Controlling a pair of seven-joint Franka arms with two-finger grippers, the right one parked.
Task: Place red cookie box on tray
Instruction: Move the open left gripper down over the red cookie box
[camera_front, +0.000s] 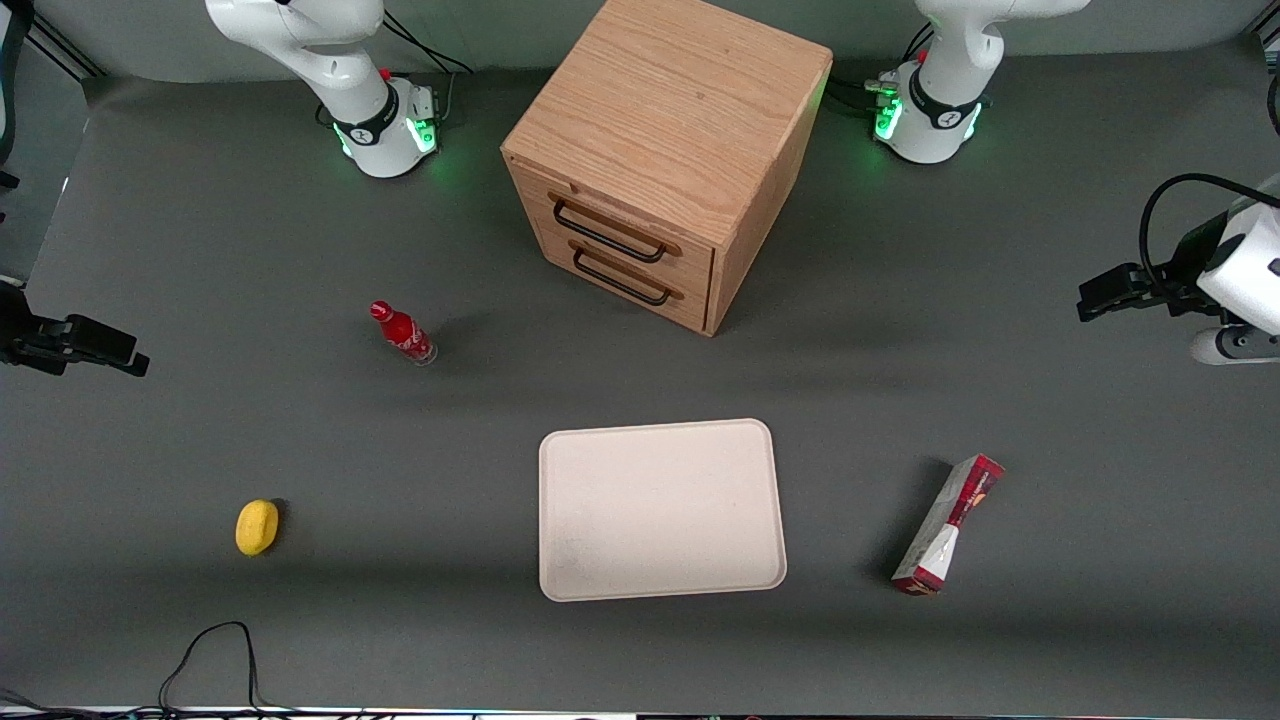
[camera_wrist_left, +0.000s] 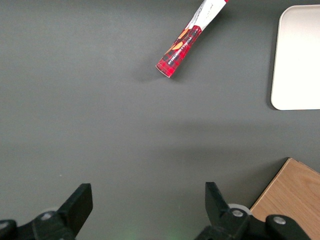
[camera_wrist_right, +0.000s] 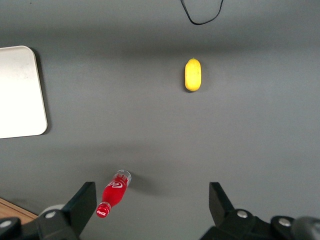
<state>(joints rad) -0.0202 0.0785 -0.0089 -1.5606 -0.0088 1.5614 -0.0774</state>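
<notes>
Gripper (camera_wrist_left: 145, 210) hangs wide and empty above the desk, so you must reach the box (camera_front: 948, 525) beside the tray (camera_front: 660, 510).

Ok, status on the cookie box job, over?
Gripper open, holding nothing, high over bare table near the working arm's end. Red cookie box lying on the table beside the tray, untouched. Nothing between box and tray.

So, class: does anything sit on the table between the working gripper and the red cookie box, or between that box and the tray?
Nothing visible does. The gripper hangs open over bare table, apart from the red cookie box. Only bare table separates the box from the tray, which holds nothing.
</notes>
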